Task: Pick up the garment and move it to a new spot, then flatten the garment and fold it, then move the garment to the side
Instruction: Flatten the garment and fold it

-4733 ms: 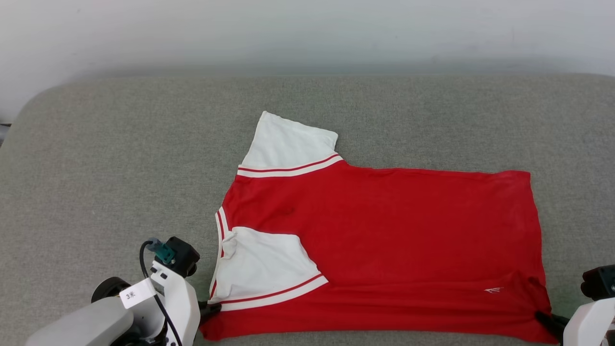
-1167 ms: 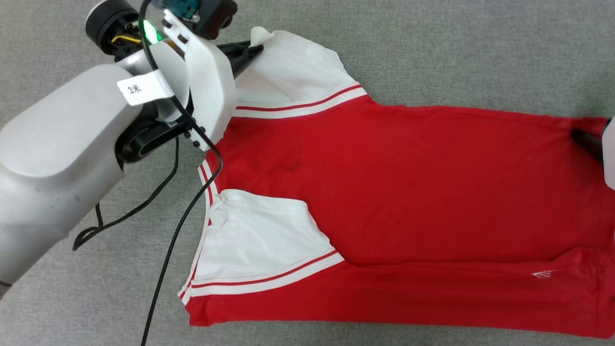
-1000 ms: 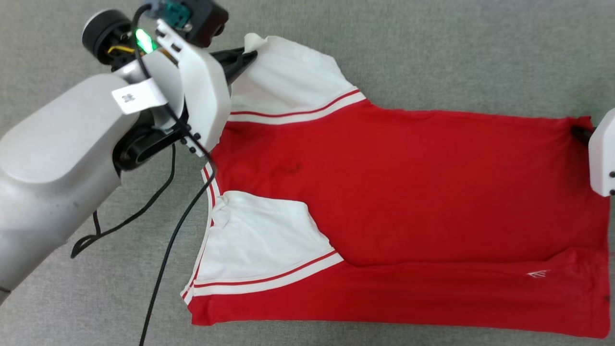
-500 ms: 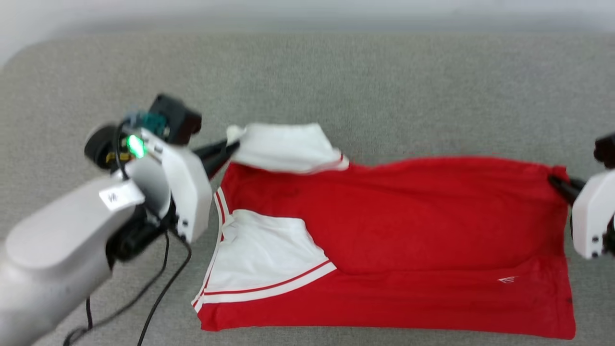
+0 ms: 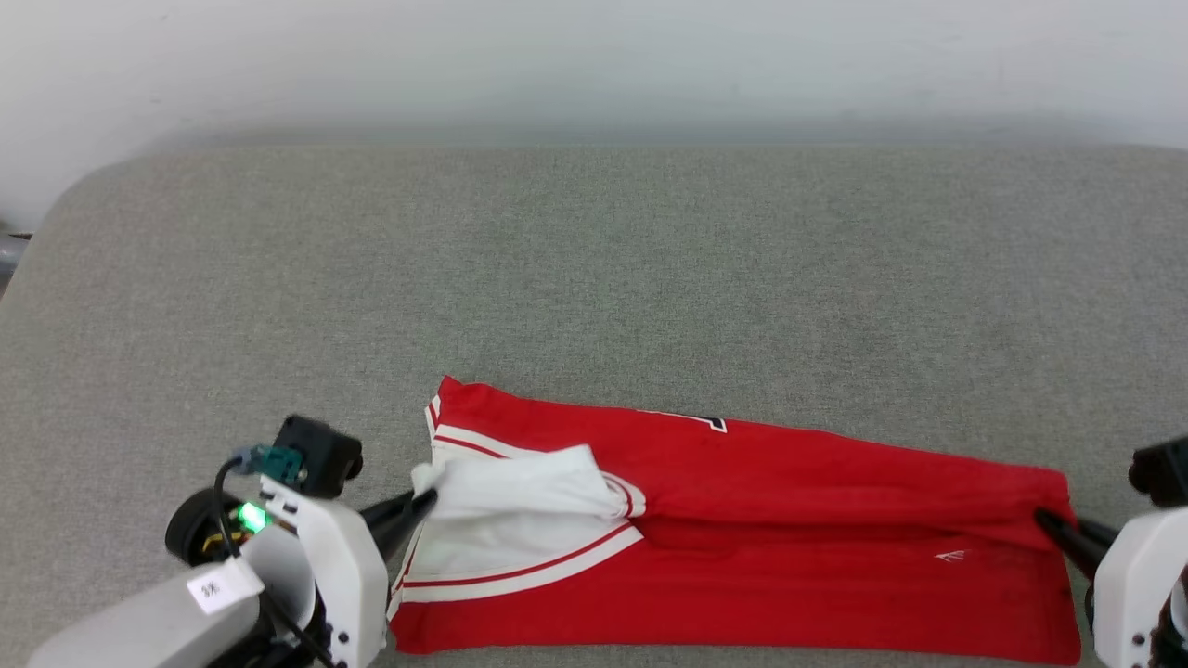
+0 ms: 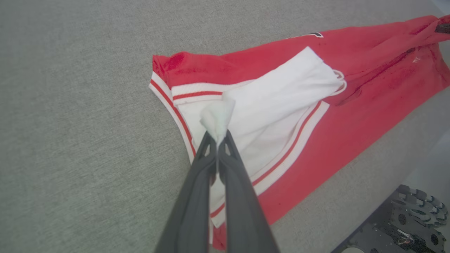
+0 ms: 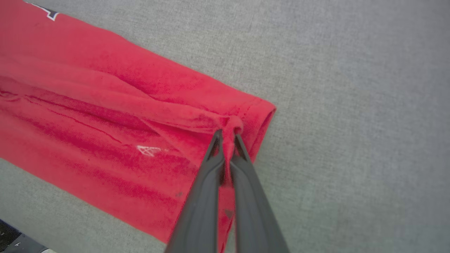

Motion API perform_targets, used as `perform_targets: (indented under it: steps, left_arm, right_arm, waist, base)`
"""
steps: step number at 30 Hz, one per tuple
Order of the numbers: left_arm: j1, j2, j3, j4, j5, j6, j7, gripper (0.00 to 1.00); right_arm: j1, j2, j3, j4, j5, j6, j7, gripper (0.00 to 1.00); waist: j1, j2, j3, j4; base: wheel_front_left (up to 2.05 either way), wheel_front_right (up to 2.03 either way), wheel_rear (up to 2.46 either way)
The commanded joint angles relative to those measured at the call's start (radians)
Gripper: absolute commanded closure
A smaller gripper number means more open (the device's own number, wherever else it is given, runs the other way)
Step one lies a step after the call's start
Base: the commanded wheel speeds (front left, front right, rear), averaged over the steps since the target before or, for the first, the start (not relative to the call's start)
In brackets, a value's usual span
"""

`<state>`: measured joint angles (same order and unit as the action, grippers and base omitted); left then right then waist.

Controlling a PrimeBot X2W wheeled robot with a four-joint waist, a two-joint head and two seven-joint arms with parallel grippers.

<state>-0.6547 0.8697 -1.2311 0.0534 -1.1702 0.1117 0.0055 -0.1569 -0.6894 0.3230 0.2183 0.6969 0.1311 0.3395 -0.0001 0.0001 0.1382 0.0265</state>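
Left gripper [image 5: 429, 496]: clenched on the tip of the upper white sleeve [image 5: 524, 482], low and close to the cushion. That sleeve is drawn over the lower one.
Right gripper [image 5: 1044, 520]: pinched shut on a bunch of red hem [image 7: 230, 123] at the jersey's other end.
Why held so: both ends of the top layer are gripped at once, prob. so the flap lies down evenly as a lengthwise fold. The tight line btw the grips keeps that edge straight.
Jersey [image 5: 789, 566]: on the grey cushion [image 5: 594, 260], near its front edge, lying left-right as a narrow band.
Look: red body, white sleeves w/ red-white striped trim. A bit of black-white lettering [image 5: 713, 423] peeks at the back fold (underside turned up there). Small white logo [image 5: 953, 557] near the right end. Long creases run along the top layer.
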Motion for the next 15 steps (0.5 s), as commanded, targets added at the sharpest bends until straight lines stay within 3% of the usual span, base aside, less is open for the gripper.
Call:
perform_targets:
  steps: [1,14,15]
  left_arm:
    - [0.027,0.002,-0.005,0.002,-0.007,0.004,-0.007,1.00]
    - [0.144,-0.067,-0.008,0.139,-0.054,-0.014,-0.069,1.00]
    - [0.147,-0.072,0.000,0.147,-0.051,-0.005,-0.088,0.81]
  right_arm:
    - [0.032,0.014,-0.011,-0.009,0.004,-0.001,0.003,1.00]
    - [0.152,0.109,-0.063,0.017,-0.003,-0.001,0.018,1.00]
    - [0.151,0.112,-0.070,0.013,-0.007,-0.001,0.007,1.00]
  waist:
    - [0.0001,-0.0001,-0.001,-0.002]
    - [0.0001,-0.0001,0.011,-0.009]
    - [0.0001,-0.0001,0.008,-0.009]
  base:
    - [0.00,0.00,0.00]
    - [0.00,0.00,0.00]
    - [0.00,0.00,0.00]
